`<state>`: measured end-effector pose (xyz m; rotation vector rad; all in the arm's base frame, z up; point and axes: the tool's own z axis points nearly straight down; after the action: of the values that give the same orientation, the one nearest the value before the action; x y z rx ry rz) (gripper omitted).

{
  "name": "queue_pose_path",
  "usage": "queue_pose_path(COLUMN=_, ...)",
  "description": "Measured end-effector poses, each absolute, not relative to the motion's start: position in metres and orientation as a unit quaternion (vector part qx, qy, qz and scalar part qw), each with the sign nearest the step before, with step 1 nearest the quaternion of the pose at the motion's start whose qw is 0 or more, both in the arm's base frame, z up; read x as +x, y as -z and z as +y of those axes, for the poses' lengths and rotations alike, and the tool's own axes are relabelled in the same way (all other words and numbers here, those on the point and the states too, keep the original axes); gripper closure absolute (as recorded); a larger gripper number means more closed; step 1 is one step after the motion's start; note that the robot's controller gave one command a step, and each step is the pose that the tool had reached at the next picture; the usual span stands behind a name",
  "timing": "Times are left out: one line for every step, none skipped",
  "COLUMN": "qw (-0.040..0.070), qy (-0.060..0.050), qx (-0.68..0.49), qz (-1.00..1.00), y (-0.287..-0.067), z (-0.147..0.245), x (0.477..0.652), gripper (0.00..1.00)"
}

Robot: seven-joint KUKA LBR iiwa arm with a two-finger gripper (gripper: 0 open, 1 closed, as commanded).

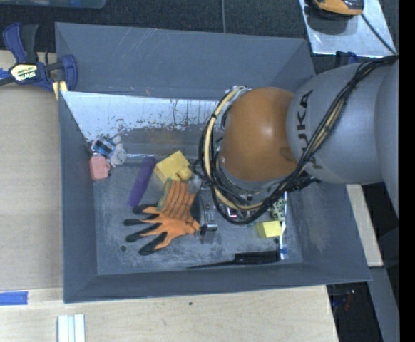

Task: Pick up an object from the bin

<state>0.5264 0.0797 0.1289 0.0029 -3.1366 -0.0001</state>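
My gripper (pixel 207 224) pokes out below the arm's wrist, low in the middle of the bin, at the wrist end of an orange and black work glove (pixel 166 219). The glove lies flat with its black fingertips pointing left. Whether the gripper touches the glove I cannot tell. A yellow block (pixel 173 167) sits just above the glove, and a purple stick (pixel 142 182) leans to its left. Right of the gripper lies a small yellow piece (pixel 269 228), partly under the arm's cables.
A long black pen-like thing (pixel 242 259) lies along the bin's front wall. A pink piece (pixel 99 167), a grey round thing (pixel 117 155) and a small blue and white thing (pixel 103 147) sit at the back left. The arm covers the bin's right half.
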Motion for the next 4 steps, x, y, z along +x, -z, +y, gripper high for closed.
queue_pose_path(qw=-0.001, qy=0.0, qx=0.0, qz=-1.0, y=-0.133, z=0.079, x=0.528, gripper=0.0)
queue_pose_path(qw=-0.003, qy=0.0, qx=0.154, qz=-0.988, y=-0.078, z=0.102, x=0.541, gripper=0.0)
queue_pose_path(qw=-0.002, qy=0.0, qx=0.136, qz=-0.991, y=-0.112, z=0.11, x=0.523, gripper=0.0)
queue_pose_path(qw=-0.003, qy=0.0, qx=0.16, qz=-0.987, y=-0.085, z=0.105, x=0.533, gripper=0.0)
